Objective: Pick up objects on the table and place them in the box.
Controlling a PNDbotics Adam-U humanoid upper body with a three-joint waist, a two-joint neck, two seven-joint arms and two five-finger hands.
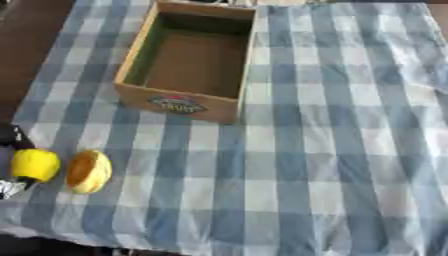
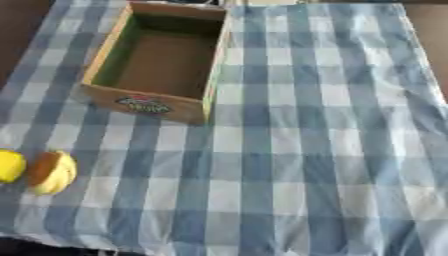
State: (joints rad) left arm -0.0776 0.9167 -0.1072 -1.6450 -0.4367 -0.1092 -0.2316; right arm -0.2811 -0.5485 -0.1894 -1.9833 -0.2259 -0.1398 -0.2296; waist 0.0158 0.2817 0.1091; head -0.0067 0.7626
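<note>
Lower left: yellow fruit [image 1: 35,165] and tan piece [image 1: 88,171], likely light, rigid, smooth—cup across the middle; left hand [image 1: 12,137] barely visible, state indeterminate.

Matt cardboard box [image 1: 179,102], checked cloth [image 1: 350,150]

Box [image 1: 179,102] far on cloth [image 1: 332,150]; two round objects [image 1: 87,172] near left, side by side.
</note>
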